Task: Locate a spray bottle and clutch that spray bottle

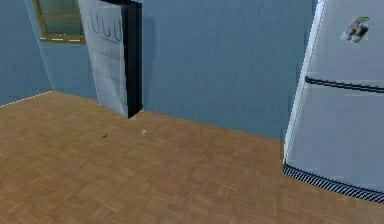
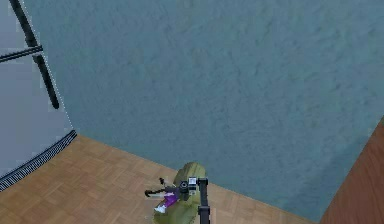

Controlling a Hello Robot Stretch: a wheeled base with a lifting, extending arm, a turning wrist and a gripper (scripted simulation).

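Sitting at six o'clock, the gripper (image 2: pixel 160 188) is crowding an olive-purple blob (image 2: pixel 192 172); its hold, I can't tell. Turning is risking clipping the wall (image 2: pixel 220 90).

Dark square arm (image 2: pixel 205 210) carries white marked squares (image 2: pixel 190 181) and thin-fingered tool (image 2: pixel 156 190).

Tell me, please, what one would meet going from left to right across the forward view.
A gold-framed panel on the wall → a tall grey cabinet with a dark side → a pale refrigerator.
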